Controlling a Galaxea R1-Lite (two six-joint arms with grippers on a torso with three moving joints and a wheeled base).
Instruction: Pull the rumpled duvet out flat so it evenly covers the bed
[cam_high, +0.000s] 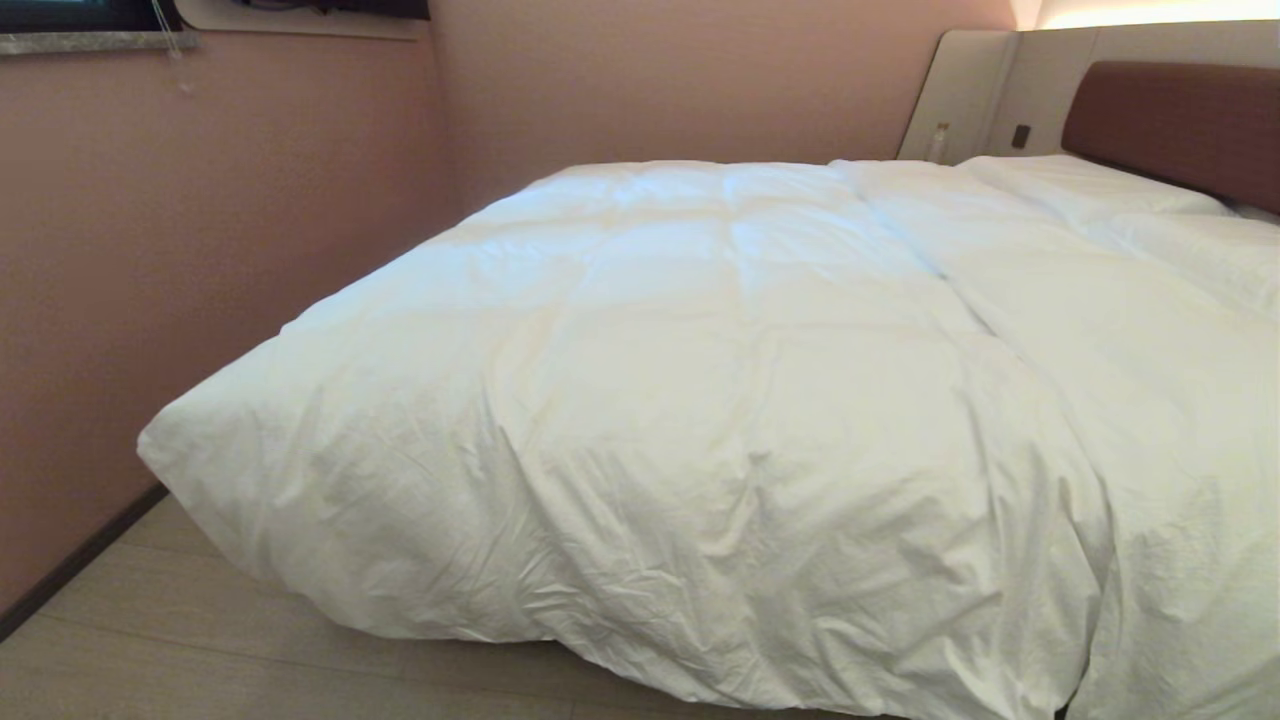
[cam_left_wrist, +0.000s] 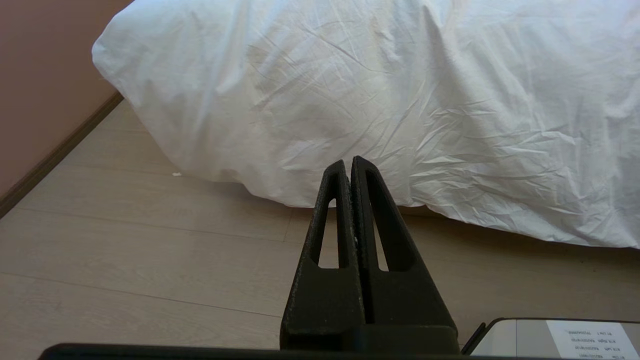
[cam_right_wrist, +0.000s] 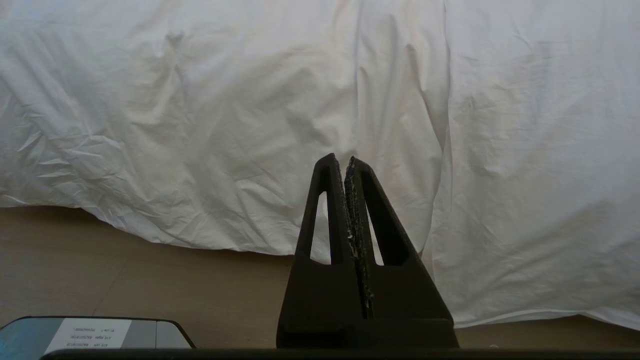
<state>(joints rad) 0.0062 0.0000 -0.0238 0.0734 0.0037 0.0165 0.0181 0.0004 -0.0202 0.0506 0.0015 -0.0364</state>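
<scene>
The white puffy duvet lies spread over the bed, faintly quilted in squares, its creased near side hanging down to the floor. A long fold runs across the bed from the far side to the near side at the right. The brown headboard stands at the far right. Neither gripper shows in the head view. In the left wrist view my left gripper is shut and empty, held back from the hanging duvet above the floor. In the right wrist view my right gripper is shut and empty, in front of the duvet by a vertical fold.
A pink wall runs close along the bed's left side, with a dark skirting board. Pale wood floor lies before the bed's near side. White pillows sit by the headboard. A beige panel flanks it.
</scene>
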